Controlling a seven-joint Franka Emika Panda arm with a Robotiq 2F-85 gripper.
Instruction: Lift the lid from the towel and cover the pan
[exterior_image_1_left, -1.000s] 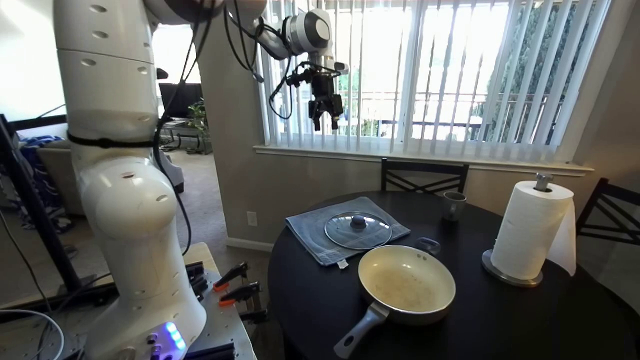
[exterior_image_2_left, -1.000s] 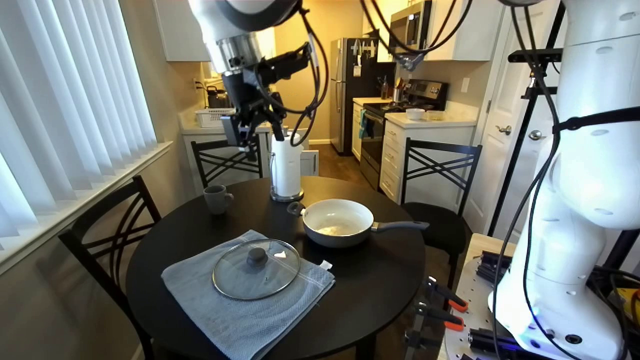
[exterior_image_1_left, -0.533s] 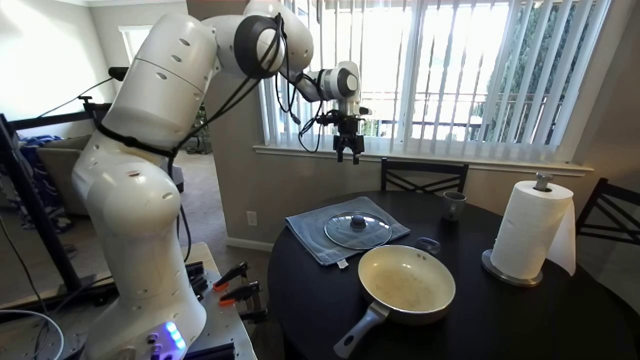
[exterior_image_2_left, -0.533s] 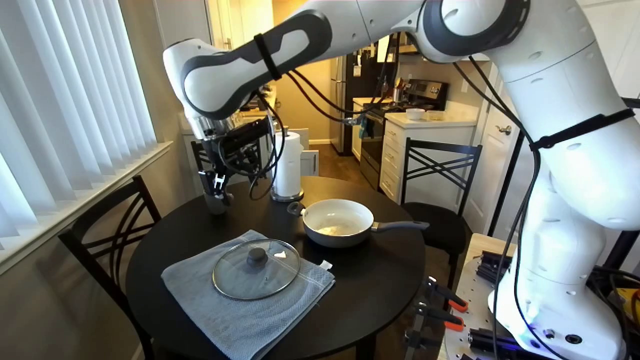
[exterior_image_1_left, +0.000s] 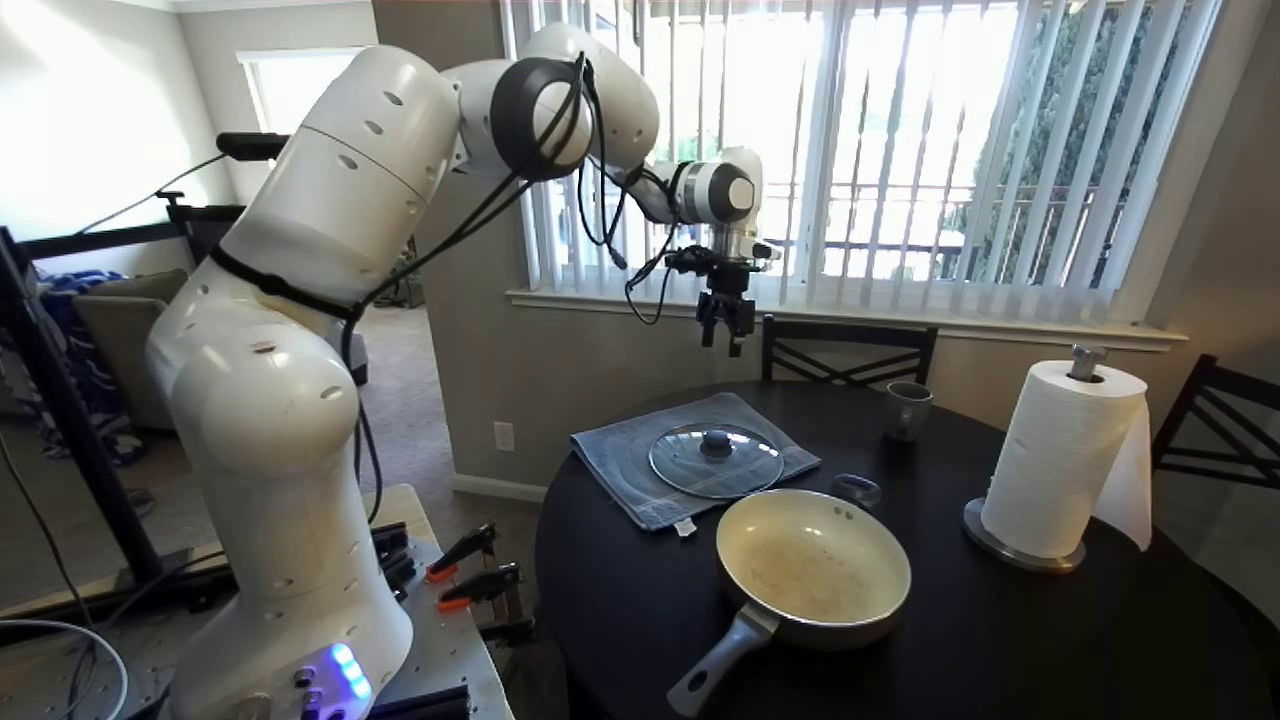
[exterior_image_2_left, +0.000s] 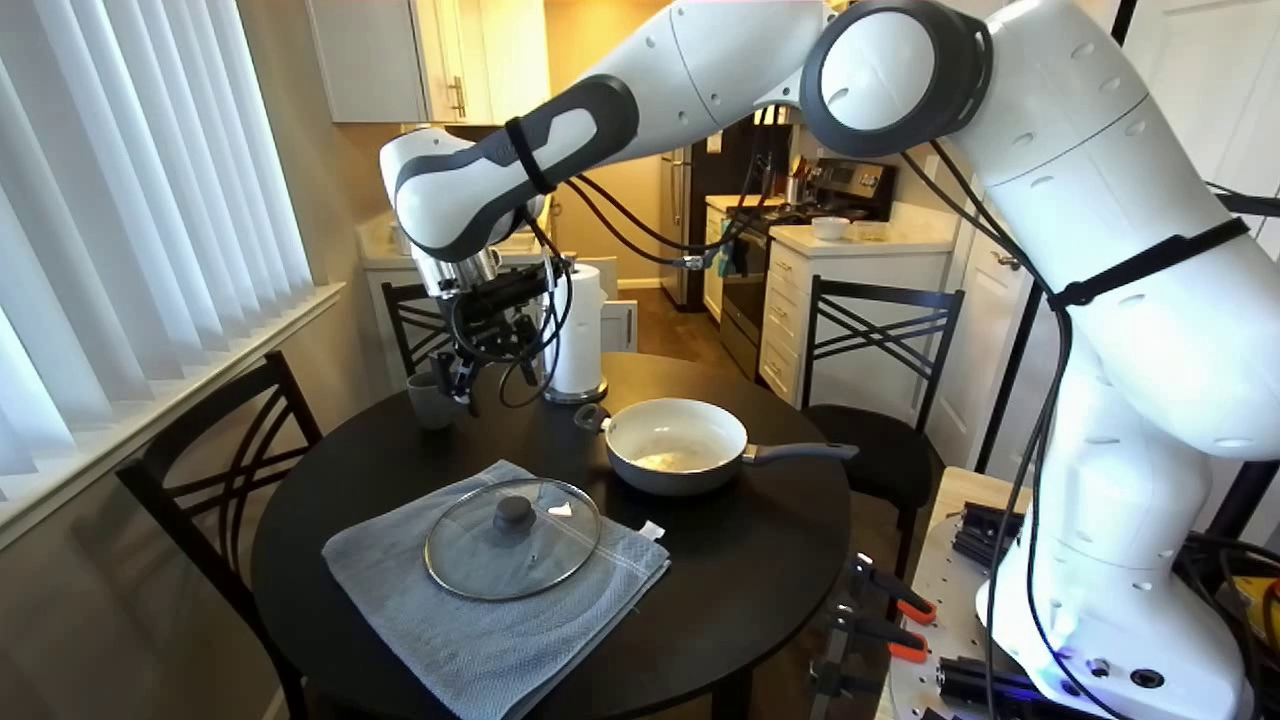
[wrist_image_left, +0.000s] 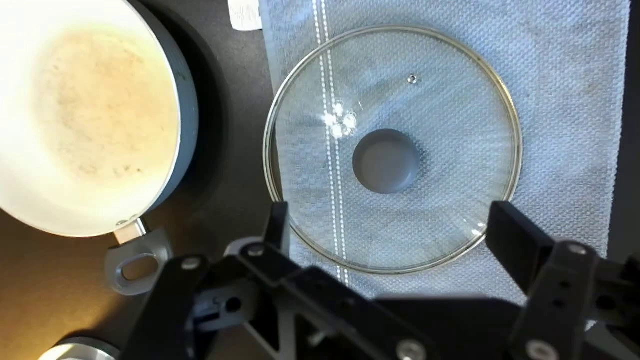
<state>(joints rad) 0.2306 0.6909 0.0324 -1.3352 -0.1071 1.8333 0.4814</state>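
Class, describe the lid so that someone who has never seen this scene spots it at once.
Find the round dark table, then the grey-blue towel on it. On that towel rests the lid, a metal-rimmed disc with a grey centre knob. Unlike the opaque pan close by, it is clear, so the towel shows through.

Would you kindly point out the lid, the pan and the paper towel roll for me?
Lid (wrist_image_left: 386, 161), in the wrist view: on its grey centre knob.
Pan (exterior_image_1_left: 813, 565), in an exterior view: on its pale inside bottom.
Paper towel roll (exterior_image_1_left: 1062, 462), in an exterior view: on its white side.
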